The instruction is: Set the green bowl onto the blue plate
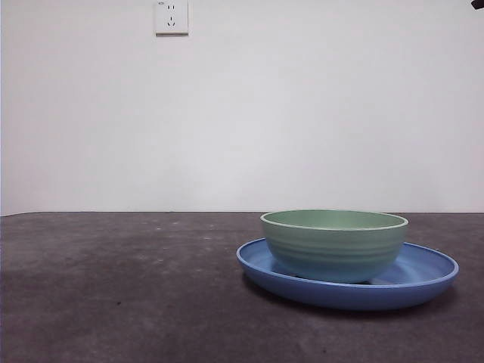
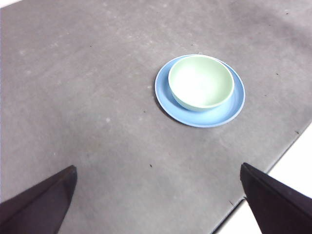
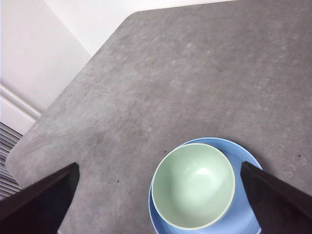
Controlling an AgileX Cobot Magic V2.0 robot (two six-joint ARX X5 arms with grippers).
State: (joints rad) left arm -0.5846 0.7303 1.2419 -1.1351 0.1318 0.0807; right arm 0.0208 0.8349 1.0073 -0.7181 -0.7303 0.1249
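Note:
The green bowl [image 1: 334, 243] stands upright inside the blue plate [image 1: 427, 276] at the right of the grey table. It is empty and sits off-centre on the plate. Bowl [image 2: 200, 82] and plate [image 2: 234, 105] also show in the left wrist view, far from my left gripper [image 2: 156, 204], which is open and empty. In the right wrist view the bowl [image 3: 193, 185] and plate [image 3: 241, 219] lie well below my right gripper [image 3: 161, 204], which is open, empty and held high above them. Only a black tip [image 1: 477, 4] shows at the front view's top right corner.
A wall socket [image 1: 172, 17] sits on the white wall behind the table. The table's edge [image 2: 273, 161] crosses the lower right corner of the left wrist view. A rounded table corner [image 3: 19, 146] shows in the right wrist view.

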